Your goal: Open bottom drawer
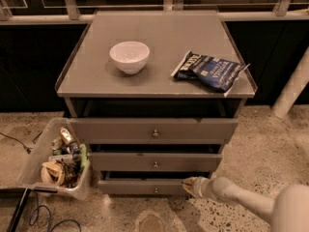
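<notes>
— Looking low: the gripper [189,185] sits down by the floor, right up against the right end of the bottom drawer [140,188].

— Clenched or released?

— Cannot tell from this angle. The pale arm [236,198] comes in from the lower right.

— And the drawer itself?

— Lowest of three grey fronts, with its small round knob [155,190] at the centre and a dark gap above the front. The middle drawer [155,162] and the top drawer [154,128] are stacked over it.

— Up on the cabinet top [159,30]?

— A white bowl [129,57] on the left and a dark snack bag [208,70] on the right, well apart. A clear bin [36,153] of clutter stands on the floor just beside the cabinet's left side.
</notes>
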`<state>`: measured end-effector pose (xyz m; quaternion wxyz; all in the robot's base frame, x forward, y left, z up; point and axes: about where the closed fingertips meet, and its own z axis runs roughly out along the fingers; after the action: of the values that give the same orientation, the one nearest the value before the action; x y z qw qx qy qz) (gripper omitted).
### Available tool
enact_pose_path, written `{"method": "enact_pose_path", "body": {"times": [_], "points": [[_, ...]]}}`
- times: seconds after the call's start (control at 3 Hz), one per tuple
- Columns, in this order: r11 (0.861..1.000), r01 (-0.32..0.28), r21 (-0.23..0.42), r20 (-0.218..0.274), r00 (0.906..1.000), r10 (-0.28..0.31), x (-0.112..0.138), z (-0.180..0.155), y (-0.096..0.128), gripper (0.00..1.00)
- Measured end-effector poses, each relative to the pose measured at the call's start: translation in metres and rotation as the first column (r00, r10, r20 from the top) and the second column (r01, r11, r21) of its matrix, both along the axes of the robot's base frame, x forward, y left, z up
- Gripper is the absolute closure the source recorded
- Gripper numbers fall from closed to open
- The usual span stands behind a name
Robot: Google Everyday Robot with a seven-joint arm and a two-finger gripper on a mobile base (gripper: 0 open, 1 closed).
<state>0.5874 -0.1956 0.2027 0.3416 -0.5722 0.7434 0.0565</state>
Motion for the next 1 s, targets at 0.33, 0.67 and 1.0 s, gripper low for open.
{"method": "enact_pose_path", "body": {"times": [0.33,0.67,1.0], "points": [[0.996,0.092,0.001,0.001,0.9957,-0.092,-0.042,-0.01,-0.031,0.82],[0.996,0.09,0.002,-0.001,0.996,-0.09,-0.041,-0.011,-0.03,0.59],[0.999,0.04,-0.012,0.032,0.9987,-0.039,-0.02,-0.004,-0.009,0.36]]}}
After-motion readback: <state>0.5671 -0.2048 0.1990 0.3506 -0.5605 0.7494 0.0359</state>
